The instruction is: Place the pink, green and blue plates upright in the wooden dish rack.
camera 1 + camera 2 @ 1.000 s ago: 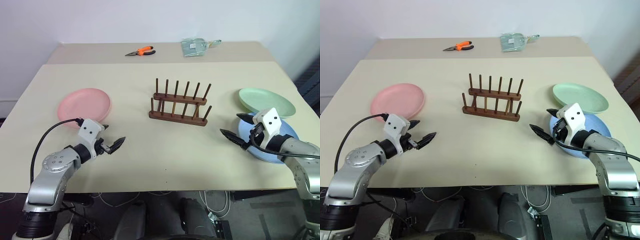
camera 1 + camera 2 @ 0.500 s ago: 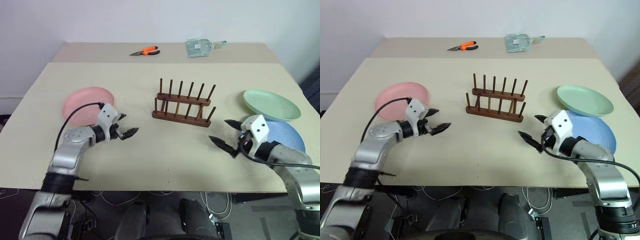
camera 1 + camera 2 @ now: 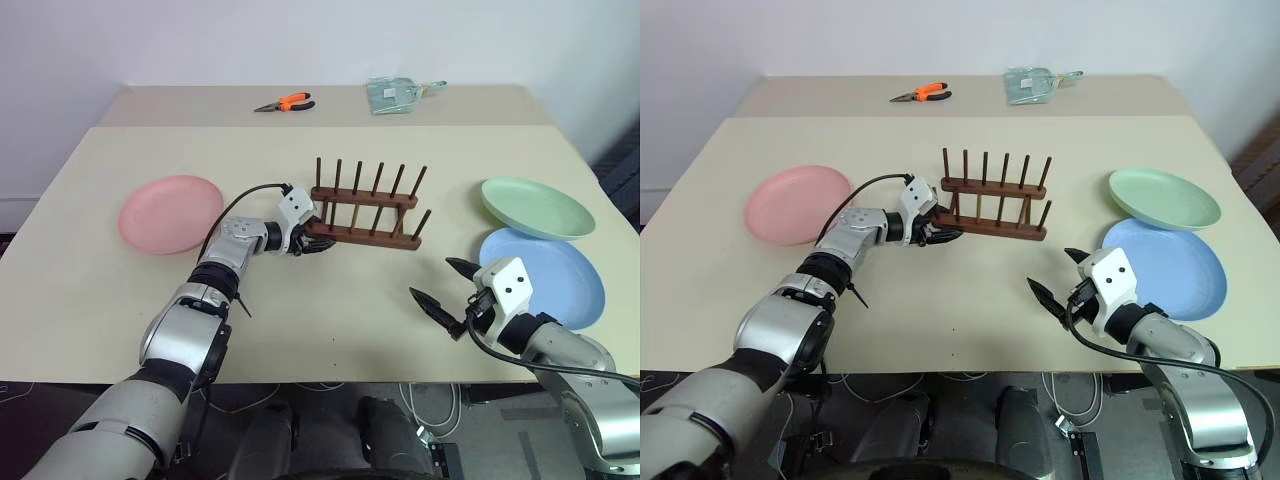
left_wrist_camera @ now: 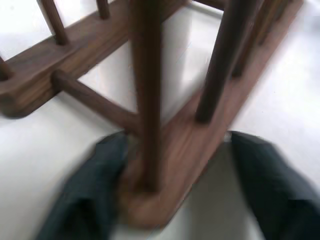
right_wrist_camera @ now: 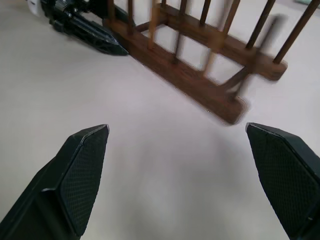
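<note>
Now that the left end effector (image 3: 318, 243) has swung from the lower left of the frame up to the near left corner of the wooden dish rack (image 3: 366, 208), its fingers straddle the end of the front base rail, half closed around it though whether they actually pinch the wood cannot be told. That suggests the rack is being steadied or shifted first, since no plate has been lifted: the pink plate (image 3: 170, 213) lies flat at centre left, the green plate (image 3: 537, 207) and the blue plate (image 3: 546, 276) at right, the green rim overlapping the blue. The right end effector (image 3: 447, 283) has moved a little toward the lower left, fingers spread wide and empty. Bare desk (image 3: 330, 310) lies open in the lower centre; orange-handled pliers (image 3: 281, 103) sit far back.
</note>
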Available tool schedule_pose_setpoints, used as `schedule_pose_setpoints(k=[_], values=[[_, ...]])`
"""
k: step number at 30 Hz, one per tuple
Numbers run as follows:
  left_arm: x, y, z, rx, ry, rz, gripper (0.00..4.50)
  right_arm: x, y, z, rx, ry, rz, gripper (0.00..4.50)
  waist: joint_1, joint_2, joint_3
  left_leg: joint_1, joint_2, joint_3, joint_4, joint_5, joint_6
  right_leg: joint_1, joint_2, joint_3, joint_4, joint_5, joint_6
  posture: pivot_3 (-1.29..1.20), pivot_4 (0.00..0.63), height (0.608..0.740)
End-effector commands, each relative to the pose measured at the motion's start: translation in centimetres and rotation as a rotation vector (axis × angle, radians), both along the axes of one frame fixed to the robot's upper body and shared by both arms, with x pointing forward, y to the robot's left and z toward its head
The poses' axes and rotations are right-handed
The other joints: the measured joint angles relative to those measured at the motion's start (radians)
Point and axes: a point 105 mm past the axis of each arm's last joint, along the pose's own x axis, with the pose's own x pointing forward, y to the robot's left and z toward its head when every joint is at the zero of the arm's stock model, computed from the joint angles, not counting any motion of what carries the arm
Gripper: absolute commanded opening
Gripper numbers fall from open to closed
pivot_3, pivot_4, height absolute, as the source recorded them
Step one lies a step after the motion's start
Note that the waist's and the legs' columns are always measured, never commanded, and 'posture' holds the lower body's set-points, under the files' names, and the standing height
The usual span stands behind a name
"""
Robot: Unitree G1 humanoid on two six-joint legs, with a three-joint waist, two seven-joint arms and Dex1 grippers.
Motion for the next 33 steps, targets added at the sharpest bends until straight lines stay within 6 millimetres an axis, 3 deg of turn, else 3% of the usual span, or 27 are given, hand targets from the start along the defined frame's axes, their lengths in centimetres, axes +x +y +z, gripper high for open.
schedule_pose_setpoints(k=[1, 2, 12, 16, 19, 20, 22, 23, 26, 29, 30, 31, 33], values=[[-1.2, -0.3, -0.4, -0.003, -0.005, -0.095, 1.18, -0.1, -0.3, 1.4, -0.023, -0.066, -0.004, 4.50, 0.001, 0.000, 0.000, 0.000, 0.000, 0.000, 0.000, 0.000, 0.000, 0.000, 0.000, 0.000, 0.000, 0.000, 0.000, 0.00, 0.150, 0.740], [-1.6, -0.4, -0.3, -0.005, -0.019, -0.125, 0.78, -0.2, -0.6, 1.4, -0.033, -0.064, -0.007, 4.50, 0.002, 0.000, 0.000, 0.000, 0.000, 0.000, 0.000, 0.000, 0.000, 0.000, 0.000, 0.000, 0.000, 0.000, 0.000, 0.00, 0.150, 0.740], [-8.3, 0.2, 0.1, 0.030, -0.070, -0.398, 0.78, -1.0, -4.3, 0.9, -0.125, 0.015, -0.015, 4.50, 0.002, 0.001, -0.001, 0.000, 0.000, -0.001, 0.000, 0.000, 0.000, 0.000, 0.000, 0.001, 0.000, 0.002, -0.004, 0.00, 0.150, 0.740], [-8.5, 0.7, -0.1, 0.048, -0.055, -0.369, 2.58, -1.4, -5.3, 0.6, -0.150, 0.042, -0.022, 4.50, 0.005, 0.001, 0.000, 0.000, 0.000, -0.001, 0.000, 0.000, 0.000, 0.000, 0.000, 0.001, 0.000, 0.002, -0.004, 0.00, 0.150, 0.740], [-7.7, 1.9, -0.6, 0.090, -0.054, -0.281, 3.96, -1.7, -5.3, 0.1, -0.170, 0.066, -0.010, 4.50, 0.004, 0.001, -0.001, 0.000, 0.000, -0.001, 0.000, 0.000, 0.000, 0.000, 0.000, 0.001, 0.000, 0.000, -0.001, 0.00, 0.150, 0.740], [-7.7, 2.5, -0.8, 0.098, -0.043, -0.261, 4.37, -1.9, -5.1, -0.2, -0.171, 0.082, 0.004, 4.24, 0.004, 0.001, -0.001, 0.000, 0.000, -0.001, 0.000, 0.000, 0.000, 0.000, 0.000, 0.001, 0.000, 0.000, -0.001, 0.00, 0.150, 0.740], [-8.4, 4.1, -1.2, 0.107, -0.003, -0.227, 4.39, -2.5, -4.1, -0.9, -0.171, 0.118, 0.046, 3.64, -0.001, 0.001, -0.001, 0.000, 0.001, -0.001, -0.001, 0.000, 0.000, 0.000, 0.000, 0.001, 0.001, 0.000, -0.001, 0.00, 0.150, 0.740], [-8.9, 4.6, -1.3, 0.107, 0.018, -0.219, 4.22, -2.6, -3.8, -1.2, -0.170, 0.131, 0.058, 3.21, -0.005, 0.001, -0.001, 0.001, 0.001, -0.001, -0.001, 0.000, 0.000, 0.000, 0.000, 0.001, 0.001, 0.000, -0.002, 0.00, 0.150, 0.740], [-11.8, 5.2, -1.1, 0.076, 0.118, -0.264, 2.97, -2.8, -2.6, -1.9, -0.177, 0.148, 0.084, 1.67, -0.017, 0.003, -0.002, 0.001, 0.002, -0.001, -0.002, 0.000, 0.000, -0.001, 0.001, 0.001, 0.001, 0.000, -0.002, 0.00, 0.150, 0.740], [-14.7, 3.7, -1.2, 0.052, 0.171, -0.322, 1.49, -2.4, -1.6, -2.6, -0.168, 0.152, 0.087, 0.12, -0.019, 0.004, -0.002, 0.001, 0.002, -0.001, -0.001, 0.000, 0.000, 0.000, 0.000, 0.001, 0.001, -0.002, -0.004, 0.00, 0.150, 0.740], [-15.4, 2.8, -1.3, 0.044, 0.167, -0.325, 0.86, -2.1, -1.5, -3.0, -0.172, 0.152, 0.081, 0.00, -0.016, 0.003, -0.002, 0.001, 0.002, -0.001, -0.001, 0.000, 0.000, 0.000, -0.001, 0.001, 0.001, -0.002, -0.004, 0.00, 0.150, 0.740], [-15.3, 1.8, -1.7, 0.028, 0.142, -0.292, 0.54, -1.7, -1.4, -3.6, -0.186, 0.153, 0.066, 0.00, -0.013, 0.003, -0.002, 0.000, 0.002, -0.001, -0.001, 0.000, 0.000, 0.000, -0.001, 0.001, 0.000, -0.003, -0.005, 0.00, 0.150, 0.740], [-14.4, 0.6, -2.4, 0.023, 0.098, -0.193, 0.54, -0.7, -1.2, -4.2, -0.218, 0.142, 0.039, 0.00, 0.001, 0.003, -0.002, 0.000, 0.002, -0.001, 0.000, 0.000, 0.000, 0.001, -0.001, 0.001, -0.001, -0.003, -0.005, 0.00, 0.150, 0.740]])
